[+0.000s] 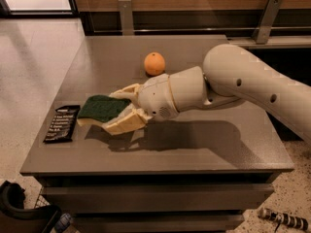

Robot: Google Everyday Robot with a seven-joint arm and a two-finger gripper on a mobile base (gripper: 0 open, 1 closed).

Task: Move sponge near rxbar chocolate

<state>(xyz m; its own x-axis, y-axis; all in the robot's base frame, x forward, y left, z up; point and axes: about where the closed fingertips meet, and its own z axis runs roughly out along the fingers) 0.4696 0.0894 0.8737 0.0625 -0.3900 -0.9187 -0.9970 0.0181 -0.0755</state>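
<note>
Now, my gripper [112, 111] is positioned low over the front left part of the tabletop [97, 57]. Its fingers [124, 125] are clamped on the sponge [99, 107], one at the far side and one at the near side, green face up. The sponge sits just beside the rxbar chocolate [62, 123], which lies flat near the left edge, and a narrow gap separates the two. The shadow close beneath suggests the sponge hangs slightly above the surface, but I cannot confirm contact. I judge the placement position not yet reached, so the step in hand is still the carry. I move further left, bringing the sponge over the bar. I release only once the foam is fully set down, so that it does not drop or roll. I then lift before retracting to the right, staying clear of the orange [154, 63] behind my wrist.
</note>
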